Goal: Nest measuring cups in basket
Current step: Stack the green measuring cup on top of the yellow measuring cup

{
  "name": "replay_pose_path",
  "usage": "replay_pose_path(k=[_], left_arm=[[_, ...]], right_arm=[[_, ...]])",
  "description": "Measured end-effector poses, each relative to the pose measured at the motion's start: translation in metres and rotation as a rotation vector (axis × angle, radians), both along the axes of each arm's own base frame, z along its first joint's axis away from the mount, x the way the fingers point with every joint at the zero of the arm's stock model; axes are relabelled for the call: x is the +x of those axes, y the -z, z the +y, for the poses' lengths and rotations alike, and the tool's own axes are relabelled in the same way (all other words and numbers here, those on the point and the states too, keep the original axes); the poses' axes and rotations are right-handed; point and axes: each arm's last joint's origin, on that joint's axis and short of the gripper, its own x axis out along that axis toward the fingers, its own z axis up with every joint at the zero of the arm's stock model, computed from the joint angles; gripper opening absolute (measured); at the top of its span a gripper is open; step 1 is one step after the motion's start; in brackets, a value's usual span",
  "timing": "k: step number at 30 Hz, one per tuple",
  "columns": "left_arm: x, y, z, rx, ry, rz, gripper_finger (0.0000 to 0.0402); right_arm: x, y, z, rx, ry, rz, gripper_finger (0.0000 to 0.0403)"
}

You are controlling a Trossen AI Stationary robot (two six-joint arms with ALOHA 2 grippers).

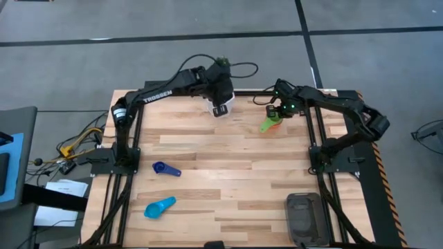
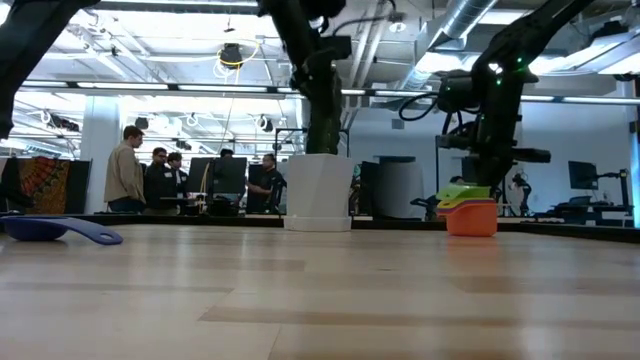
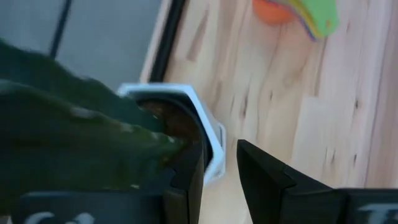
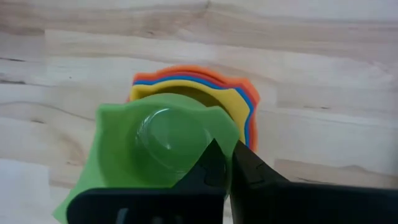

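Seating the green cup [image 4: 163, 144] squarely in the stack [image 4: 239, 102] matters, so keep your right gripper [image 4: 229, 163] clamped on its rim until level.

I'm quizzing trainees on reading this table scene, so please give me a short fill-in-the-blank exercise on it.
1. The right gripper is shut on the rim of the ____ cup.
2. That cup sits on top of a nested stack whose outermost cup is ____.
3. The left gripper pinches the wall of the white ____.
4. The grey basket holds ____ cups.

Missing words: green; orange; pot; no
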Motion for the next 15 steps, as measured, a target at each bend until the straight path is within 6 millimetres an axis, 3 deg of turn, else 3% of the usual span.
replay_pose_path(k=[8, 15], left_arm=[[-0.013, -0.031, -0.006, 0.056, 0.009, -0.108, 0.0087], [-0.018, -0.038, -0.006, 0.065, 0.004, -0.125, 0.0087]], right_arm=[[0.000, 0.000, 0.001, 0.020, 0.027, -0.020, 0.0057], [0.000, 0.000, 0.001, 0.027, 0.044, -0.023, 0.0099]])
